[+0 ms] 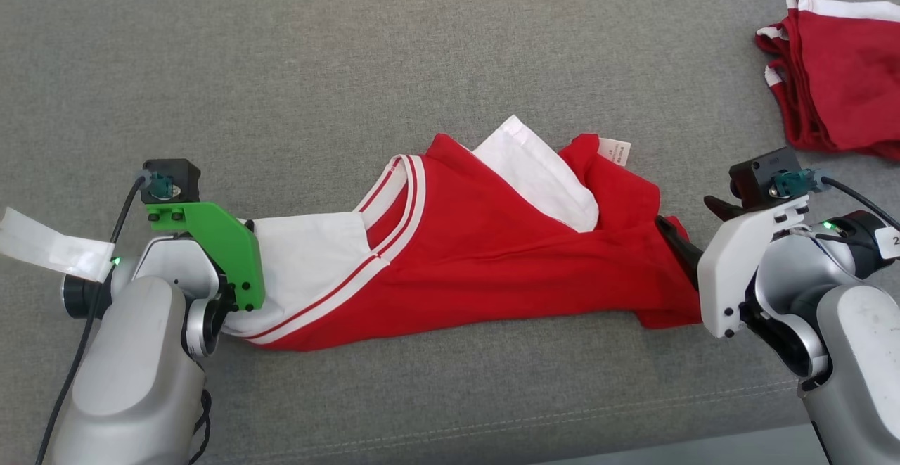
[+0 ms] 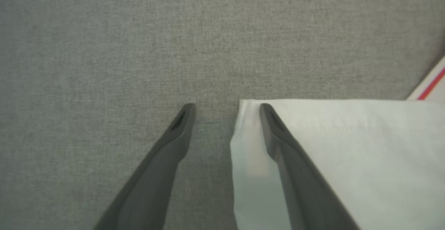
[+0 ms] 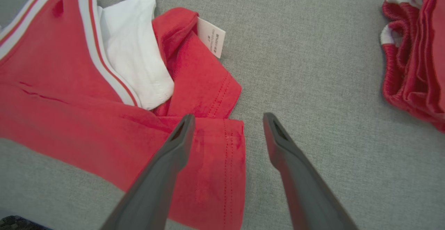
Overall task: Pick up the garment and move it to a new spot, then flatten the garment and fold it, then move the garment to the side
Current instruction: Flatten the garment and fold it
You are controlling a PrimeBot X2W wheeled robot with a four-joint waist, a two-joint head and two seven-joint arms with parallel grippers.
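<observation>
**Inspector:** Report the work surface and the largest item on it.

**Technician:** The grey woven surface (image 1: 351, 43) carries everything. The garment (image 1: 492, 261), a red shirt with white sleeves and red-and-white striped trim, lies crumpled in a long band across the middle of the head view. One white sleeve (image 1: 302, 254) forms its end on the robot's left. A second white panel (image 1: 541, 169) shows near the top of the bundle.

**Inspector:** Any other fabric?

**Technician:** A stack of red clothing (image 1: 844, 78) with white edging sits at the far right corner, well apart from the garment.

**Inspector:** State of each claw.

**Technician:** The left claw (image 2: 226, 106) has its fingers (image 2: 167, 160) spread wide and grips nothing. One finger lies over the white sleeve and the other over bare surface, with the sleeve's edge between them (contact with the cloth cannot be confirmed). The right claw (image 3: 228, 116) is likewise spread wide and empty. One finger lies over the red hem corner (image 3: 222, 160) at the garment's right end and the other over bare surface, so the hem edge falls between them.

**Inspector:** Smallest item?

**Technician:** A white care label (image 1: 614, 150) sticks out from the upper right of the garment. Its print is too small to read.
</observation>
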